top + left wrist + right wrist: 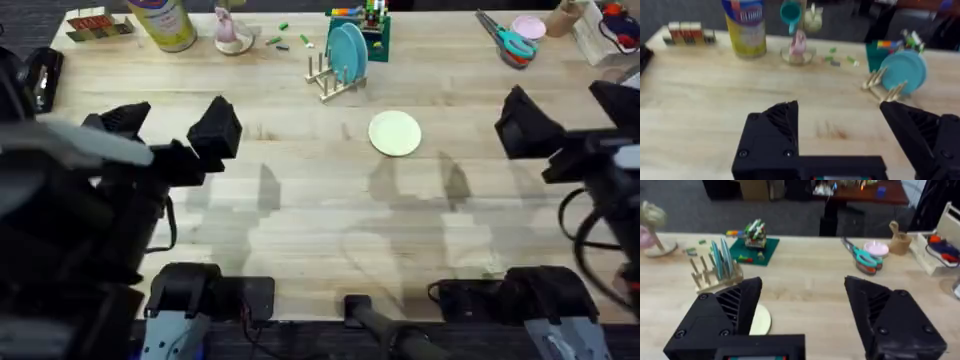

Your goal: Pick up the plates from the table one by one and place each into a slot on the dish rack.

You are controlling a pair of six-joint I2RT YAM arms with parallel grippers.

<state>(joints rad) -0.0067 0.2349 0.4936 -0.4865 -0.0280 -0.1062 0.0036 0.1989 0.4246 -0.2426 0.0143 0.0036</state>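
- Table [300,220]: light blond wood with darker plank seams, across the frame's middle.
- Plate [395,133], centre right: pale cream-yellow.
- Two plates [347,52] at top centre: light teal-blue.
- Dish rack [327,82]: pale wood.
- Stand [373,30] behind: green with colourful bits.
- Scissors [512,43], upper right: teal handles.
- Grippers: left [180,125], right [560,110], black.

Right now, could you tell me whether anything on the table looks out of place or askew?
Nothing looks damaged or spilled. One cream plate lies flat on the table, not yet in the dish rack, where the teal plates stand upright.
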